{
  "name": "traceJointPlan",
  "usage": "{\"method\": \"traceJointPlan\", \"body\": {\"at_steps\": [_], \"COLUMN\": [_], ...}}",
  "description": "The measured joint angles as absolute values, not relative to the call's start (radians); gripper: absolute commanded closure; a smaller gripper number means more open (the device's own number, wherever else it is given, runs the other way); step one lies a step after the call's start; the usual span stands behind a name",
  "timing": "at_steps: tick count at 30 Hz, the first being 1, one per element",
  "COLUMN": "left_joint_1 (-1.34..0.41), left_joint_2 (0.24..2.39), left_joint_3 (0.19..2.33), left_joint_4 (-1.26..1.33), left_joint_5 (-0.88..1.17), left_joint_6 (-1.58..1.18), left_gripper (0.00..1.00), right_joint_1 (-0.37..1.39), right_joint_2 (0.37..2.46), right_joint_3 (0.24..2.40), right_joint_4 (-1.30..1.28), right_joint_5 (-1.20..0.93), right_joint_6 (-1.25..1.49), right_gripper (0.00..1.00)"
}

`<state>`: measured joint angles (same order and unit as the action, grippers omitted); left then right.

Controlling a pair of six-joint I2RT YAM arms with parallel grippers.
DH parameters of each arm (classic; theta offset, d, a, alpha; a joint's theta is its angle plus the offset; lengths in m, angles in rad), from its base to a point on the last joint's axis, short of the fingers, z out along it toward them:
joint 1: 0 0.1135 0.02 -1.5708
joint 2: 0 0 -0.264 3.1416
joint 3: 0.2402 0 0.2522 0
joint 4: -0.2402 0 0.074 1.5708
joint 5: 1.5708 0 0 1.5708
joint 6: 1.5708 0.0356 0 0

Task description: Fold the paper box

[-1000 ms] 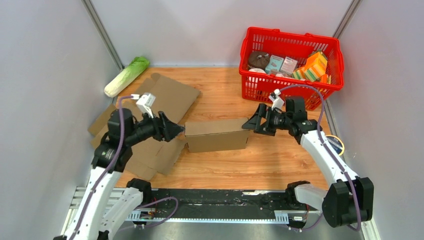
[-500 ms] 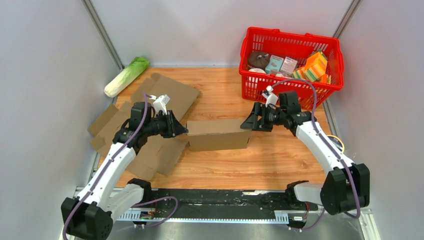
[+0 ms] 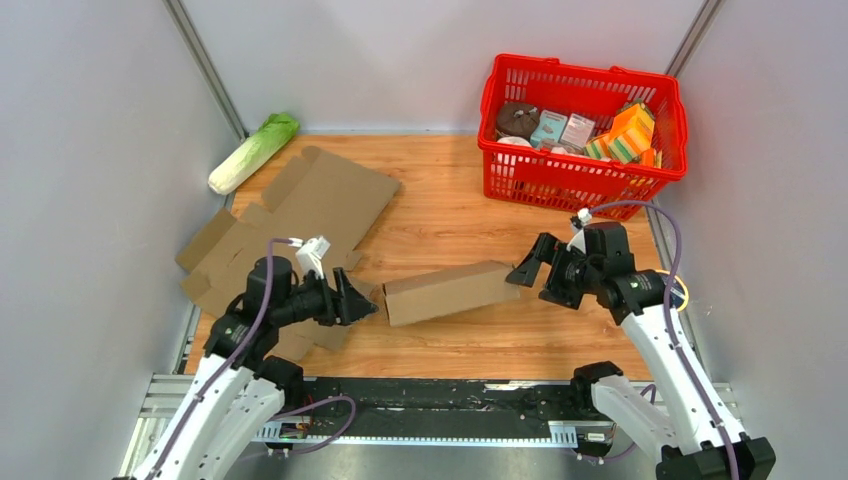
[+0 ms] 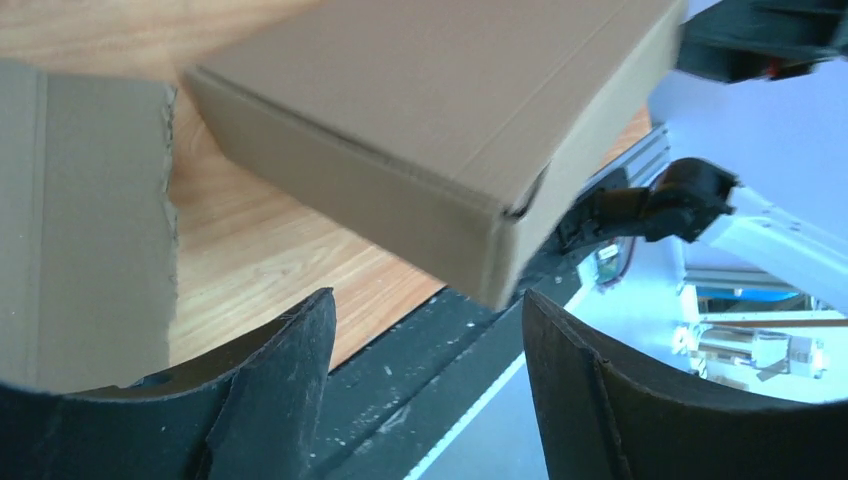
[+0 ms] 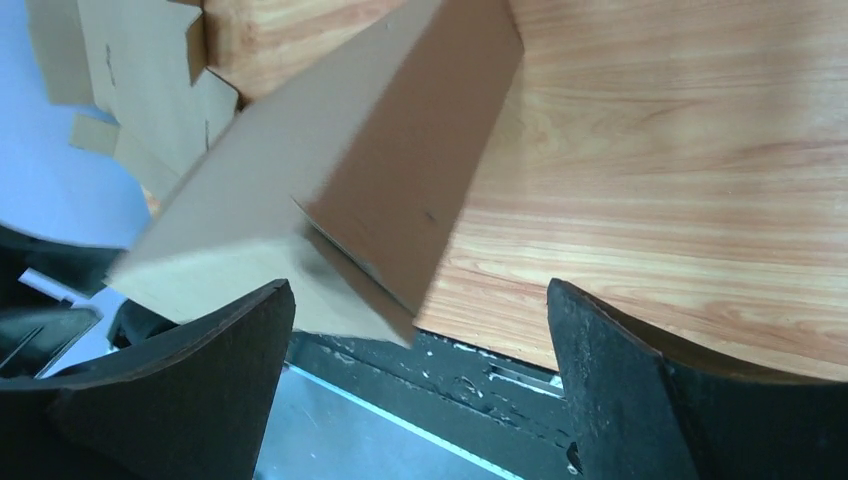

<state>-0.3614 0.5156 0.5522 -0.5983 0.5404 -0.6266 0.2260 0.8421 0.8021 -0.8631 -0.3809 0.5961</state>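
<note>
Fingers wide (both arms), box btwn

A worktop of warm, orange-toned wood with a fine grain was enclosed on three sides by smooth, pale grey panels: a back wall, a left wall and a right wall. The two far corners were marked by bare metal uprights, a left post and a right post. The near edge was bordered by a black strip, with a silver slotted rail set just below it. The space was lit evenly and softly, and only faint shadows were cast on the wood.
</note>
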Motion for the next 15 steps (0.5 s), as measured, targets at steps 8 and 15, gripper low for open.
{"method": "traceJointPlan", "body": {"at_steps": [8, 15], "left_joint_1": [-0.361, -0.386], "left_joint_2": [0.465, 0.716], "left_joint_3": [0.750, 0.531], "left_joint_4": [-0.694, -0.614], "left_joint_5": [0.521, 0.524], "left_joint_6": [-0.706, -0.817], "left_gripper": [0.35, 0.27], "right_joint_1": [0.223, 0.223], "right_joint_2": [0.852, 1.076], "right_joint_3": [0.817, 0.841], "right_joint_4": [-0.886, -0.880], "right_joint_5": [-0.431, -0.432], "right_joint_6": [0.631, 0.575], "right_gripper": [0.00, 0.00]}}
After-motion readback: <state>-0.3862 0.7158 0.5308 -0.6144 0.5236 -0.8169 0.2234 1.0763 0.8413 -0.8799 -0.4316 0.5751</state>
